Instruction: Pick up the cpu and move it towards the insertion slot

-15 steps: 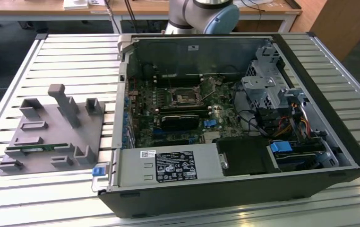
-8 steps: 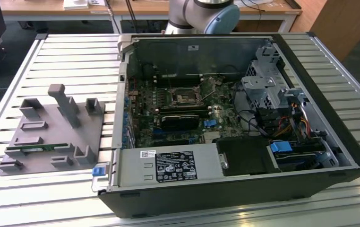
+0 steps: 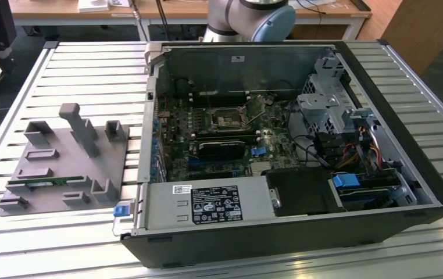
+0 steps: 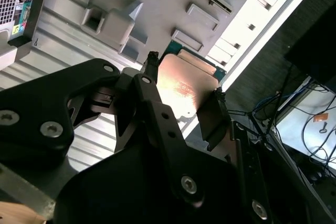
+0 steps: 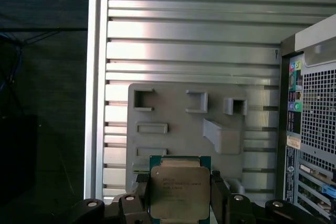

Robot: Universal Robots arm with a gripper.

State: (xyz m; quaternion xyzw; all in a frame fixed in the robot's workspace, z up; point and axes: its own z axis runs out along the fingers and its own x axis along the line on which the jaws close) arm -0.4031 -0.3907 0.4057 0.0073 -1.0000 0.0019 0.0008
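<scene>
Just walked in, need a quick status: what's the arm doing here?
The claw is shut on the cpu, with a finger on each of two opposite edges, as both wrist views show. The cpu is lifted clear above the grey tray on the slatted table, beside the open case. The socket is inside the case, away from the tray. A memory stick lies in the tray.

The cpu (image 5: 180, 191), a flat square chip with silvery lid and green rim, is being held by two opposite edges in the gripper (image 5: 180, 184), hanging well above the grey tray (image 5: 173, 114).
</scene>
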